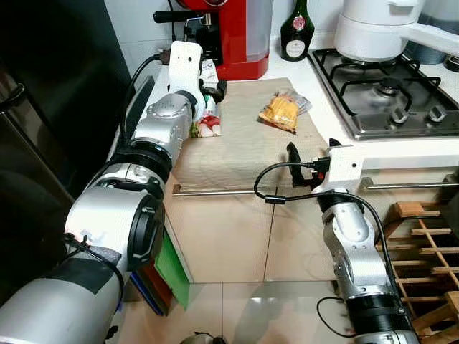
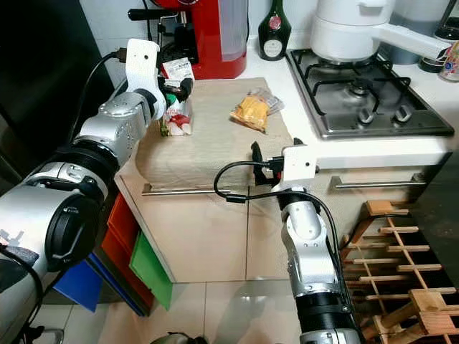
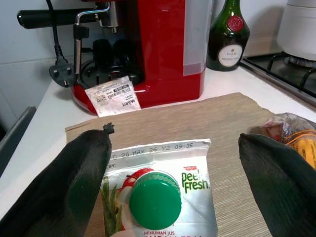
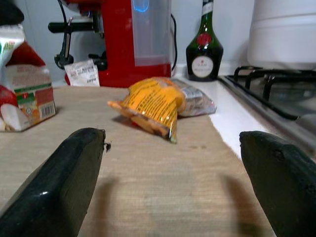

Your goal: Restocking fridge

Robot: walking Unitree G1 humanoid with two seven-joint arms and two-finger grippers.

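Kitchen counter, beige woven mat [image 1: 244, 136] laid on the white worktop. Upright white juice carton with green screw cap and fruit print [image 3: 160, 195] stands on the mat's back-left part, just in front of the red espresso machine [image 1: 237, 36]. Left gripper [image 3: 173, 182] hovers over the carton top, black fingers [image 3: 74, 182] spread wide to either side of it, not touching. Yellow crinkled snack packet in clear wrap [image 4: 158, 106] lies flat mid-mat, well apart from the carton. Right gripper [image 4: 173, 182] sits low at the mat's front edge, facing the packet, fingers spread wide, nothing between them. Dark green bottle with red seal [image 1: 296, 29] stands against the back wall beside the espresso machine; steel gas hob [image 1: 380, 93] to the right of the mat.
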